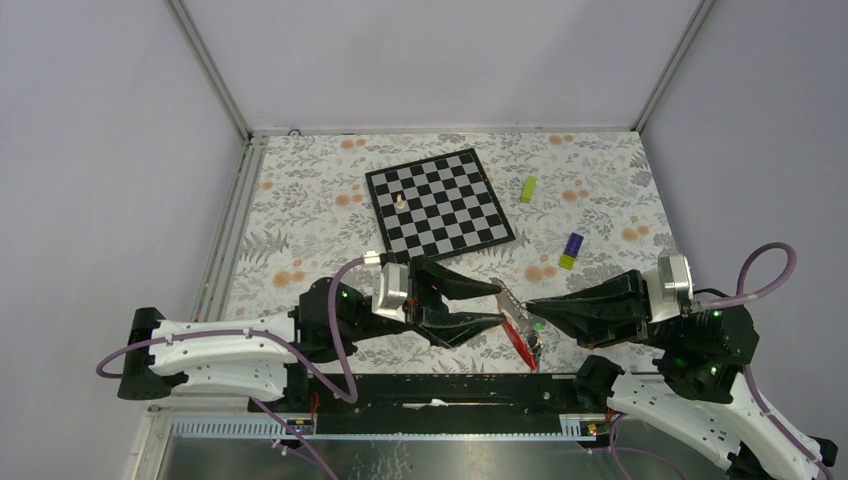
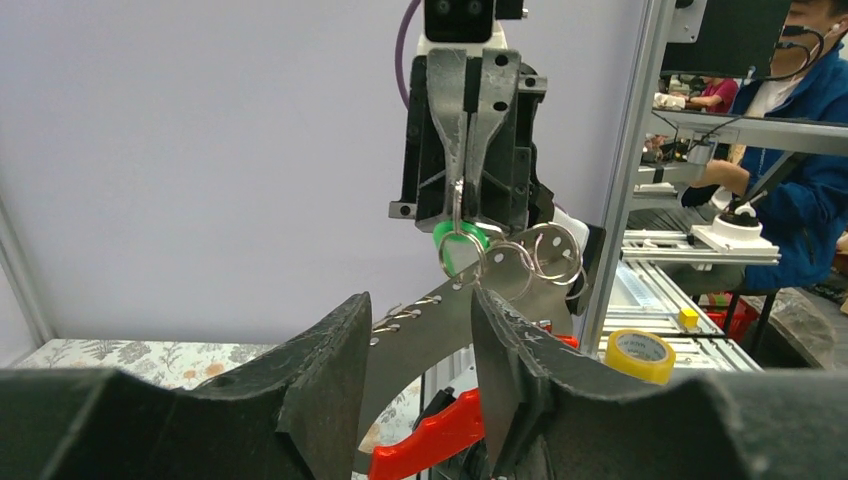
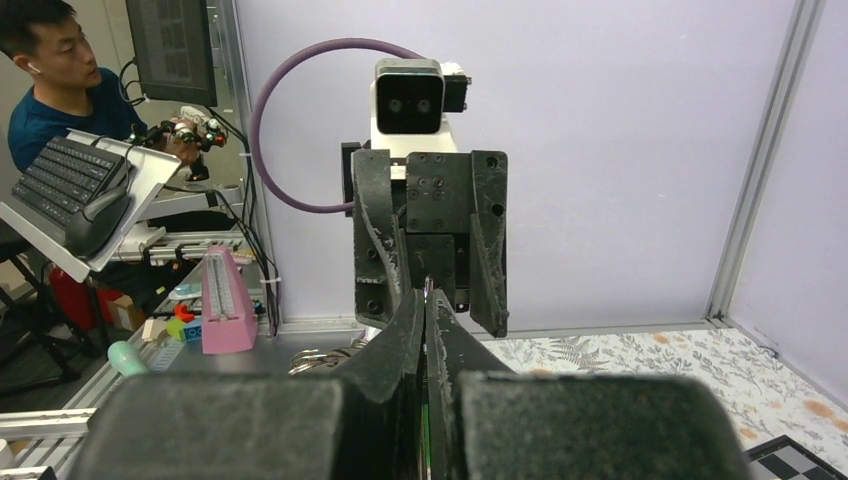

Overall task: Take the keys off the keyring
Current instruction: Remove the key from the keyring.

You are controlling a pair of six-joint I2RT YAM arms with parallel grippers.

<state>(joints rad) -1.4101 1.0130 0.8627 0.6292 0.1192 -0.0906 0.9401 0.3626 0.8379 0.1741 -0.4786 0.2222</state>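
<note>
Worktop [image 1: 300,220] is covered in a floral cloth, grey leaves with orange blossoms. It's boxed in by plain pale walls [image 1: 420,60] with aluminium frame posts [image 1: 210,70] in the corners. At the back sits a chessboard [image 1: 440,205] with one small pale piece [image 1: 401,200] on it. A lime-green block [image 1: 528,188] lies to its right and a purple-and-yellow block [image 1: 571,250] a bit nearer.

The action is up off the cloth at the near edge, between the two arms. The right end effector [image 1: 530,304] is pinched tight on the keyring [image 2: 556,252]. In the left wrist view its fingers clamp one thin wire loop, with the other loops hanging just below. The keys [image 2: 458,243] dangle there too. The green head is easy to spot; the rest are too tangled to sort out. A red strap [image 1: 520,345] hangs down from the bunch toward the worktop.

The left end effector [image 1: 498,305] faces it with its fingers partly open. A flat silvery strip [image 2: 430,320] runs down through the gap. Can't tell if either finger is touching it.

The wrist views show the room beyond the cell. There's a person in blue [image 2: 800,170] at a bench and a yellow tape roll [image 2: 640,350]. The right wrist view has a keyboard [image 3: 80,190] and a pink wedge-shaped thing [image 3: 225,305].
</note>
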